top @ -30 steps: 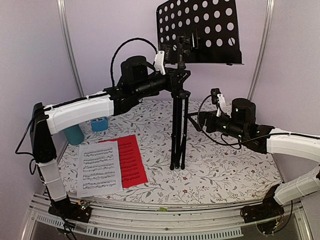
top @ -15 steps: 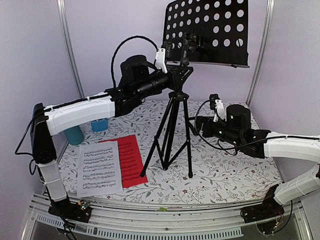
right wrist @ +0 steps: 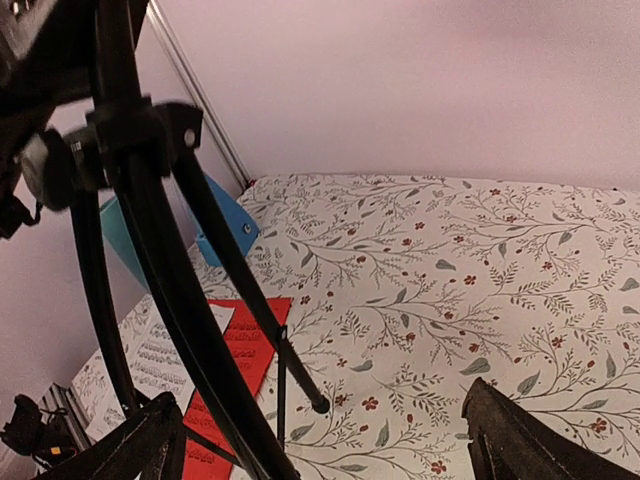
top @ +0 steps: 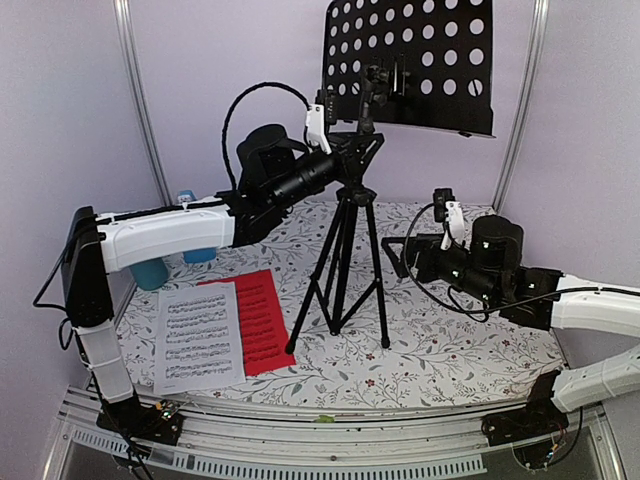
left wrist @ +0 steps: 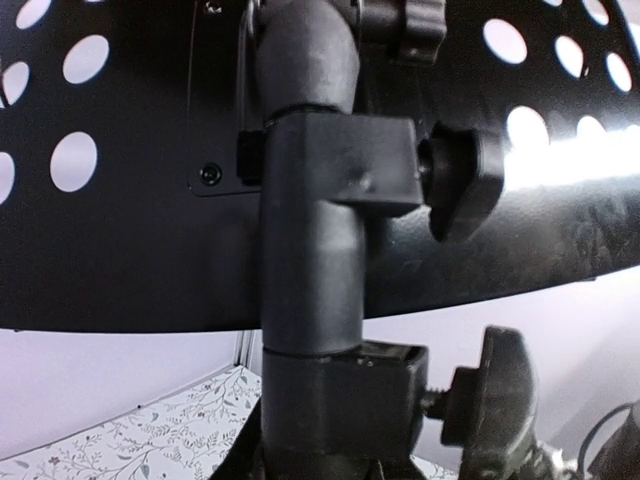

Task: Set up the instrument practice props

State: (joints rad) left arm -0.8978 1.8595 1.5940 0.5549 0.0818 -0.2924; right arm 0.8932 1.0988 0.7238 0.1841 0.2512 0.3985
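The floral-patterned tabletop [top: 470, 350] carries everything but the music stand. Over its middle the black tripod music stand [top: 357, 195] is upright, its three legs spread and their feet off the cloth, its hole-perforated desk [top: 440, 105] high up against the back wall.

The left tool [top: 352, 150] is closed around the stand's pole just under the desk. The right tool [top: 398, 255] hangs low, just right of the stand's legs, with its jaws wide apart and nothing between them.

Near the front left edge lies the white sheet of music [top: 197, 335]. The red sheet of music [top: 262, 320] lies beside it on the right, partly under it.

Behind them, half hidden under the left arm, stand the teal cylinder cup [top: 150, 270] and just to its right the small blue pyramid metronome [top: 200, 254].
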